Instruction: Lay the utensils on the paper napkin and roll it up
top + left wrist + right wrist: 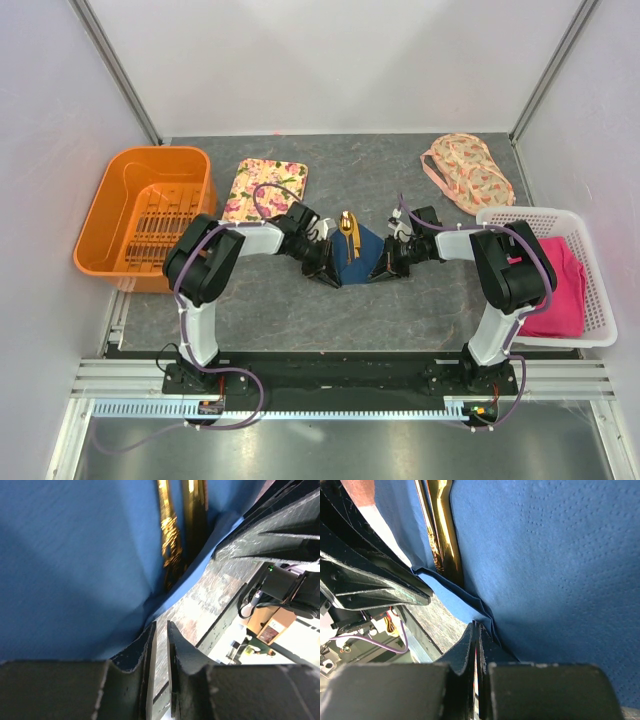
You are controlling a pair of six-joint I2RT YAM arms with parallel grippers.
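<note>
The navy paper napkin [362, 252] lies at the table's middle, bunched up between both grippers. The gold utensils [348, 232] lie on it, the spoon's end sticking out at the far edge. My left gripper [328, 268] is at the napkin's left edge. In the left wrist view its jaws [160, 624] stand a narrow gap apart with table showing between them, the napkin [75, 565] edge touching one tip, and the utensils [170, 540] beyond. My right gripper [385, 268] is at the right edge. Its jaws [479, 626] are shut on a fold of the napkin [560, 570] beside the utensils [442, 530].
An orange basket [150, 215] stands at the left, with a floral tray [265, 188] beside it. A floral cloth pouch [468, 172] lies at the back right. A white basket [545, 213] at the right holds a pink cloth [565, 280].
</note>
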